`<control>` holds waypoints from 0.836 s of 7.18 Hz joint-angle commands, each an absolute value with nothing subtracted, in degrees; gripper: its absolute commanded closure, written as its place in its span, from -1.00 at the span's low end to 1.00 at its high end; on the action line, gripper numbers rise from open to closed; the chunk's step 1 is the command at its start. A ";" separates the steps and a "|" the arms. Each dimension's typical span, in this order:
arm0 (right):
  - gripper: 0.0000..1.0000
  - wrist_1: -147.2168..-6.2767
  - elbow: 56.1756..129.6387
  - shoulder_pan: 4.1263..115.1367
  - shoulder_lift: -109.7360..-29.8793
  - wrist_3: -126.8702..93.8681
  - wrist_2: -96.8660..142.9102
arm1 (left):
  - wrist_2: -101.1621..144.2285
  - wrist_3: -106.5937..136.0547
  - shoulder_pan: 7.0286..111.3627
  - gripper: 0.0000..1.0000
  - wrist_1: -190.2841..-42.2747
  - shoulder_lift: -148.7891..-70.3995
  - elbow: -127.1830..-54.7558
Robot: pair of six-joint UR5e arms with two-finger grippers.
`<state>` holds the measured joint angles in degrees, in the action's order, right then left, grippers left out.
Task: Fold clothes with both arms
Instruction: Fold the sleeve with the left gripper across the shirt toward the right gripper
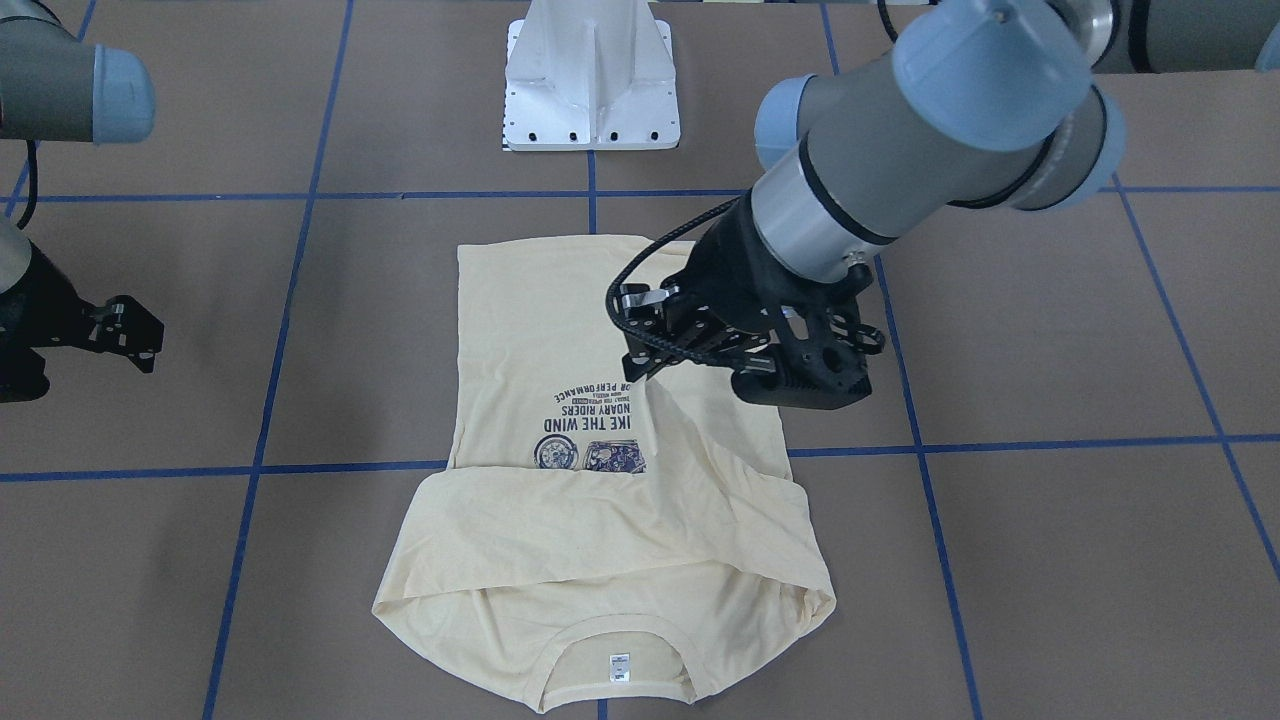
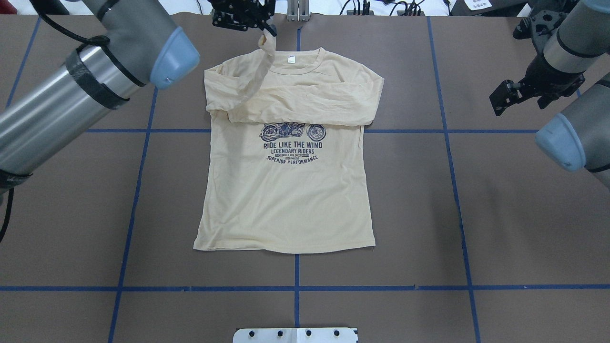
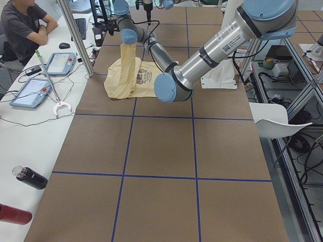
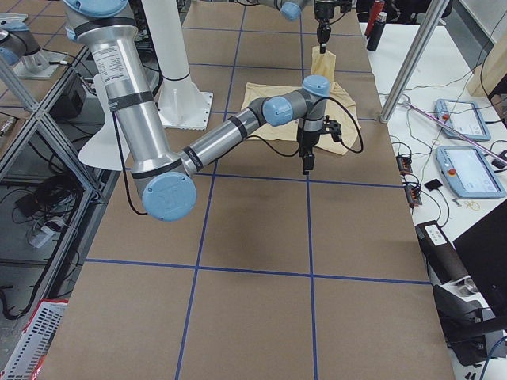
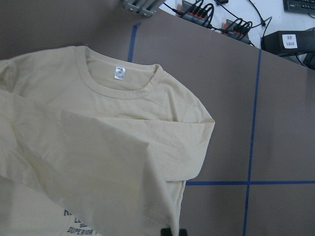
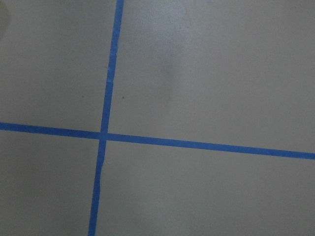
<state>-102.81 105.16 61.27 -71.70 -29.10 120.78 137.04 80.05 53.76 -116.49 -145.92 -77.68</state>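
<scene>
The cream-yellow shirt (image 2: 286,200) lies flat on the table, print up, with its neck label (image 2: 291,59) at the far side. One sleeve lies folded across the chest (image 2: 329,102). My left gripper (image 2: 264,31) is shut on the cuff of the other sleeve (image 2: 257,71) and holds it raised above the collar area. It also shows in the front view (image 1: 645,365), over the shirt (image 1: 560,540). My right gripper (image 2: 503,97) is open and empty, off to the shirt's side above bare table, seen also in the front view (image 1: 130,335). The right wrist view shows only table and tape.
The brown table carries a grid of blue tape lines (image 2: 452,131). The white pedestal base (image 1: 592,80) stands at the robot's edge. An operator (image 3: 22,25) sits at a side desk with tablets (image 3: 60,63) and bottles (image 3: 30,177).
</scene>
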 commanded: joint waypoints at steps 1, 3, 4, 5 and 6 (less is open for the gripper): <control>-1.00 -102.66 104.50 61.26 -71.72 -29.09 120.76 | 132.40 82.79 50.72 1.00 -122.94 -148.80 -70.42; -1.00 -102.22 103.54 61.17 -71.72 -29.09 120.76 | 127.82 82.79 48.97 1.00 -127.86 -148.97 -64.89; -1.00 -102.04 102.49 61.17 -71.46 -29.18 120.76 | 124.83 82.88 47.56 1.00 -129.27 -149.15 -63.47; -1.00 -102.04 101.87 61.08 -71.02 -29.27 120.76 | 120.54 82.88 45.29 1.00 -131.81 -150.11 -61.02; -1.00 -101.95 101.52 61.00 -70.93 -29.35 120.76 | 115.97 82.88 42.31 1.00 -133.84 -151.77 -58.30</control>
<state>-102.05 102.12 61.08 -71.16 -29.25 120.76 121.08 82.87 45.40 -131.31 -150.23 -61.32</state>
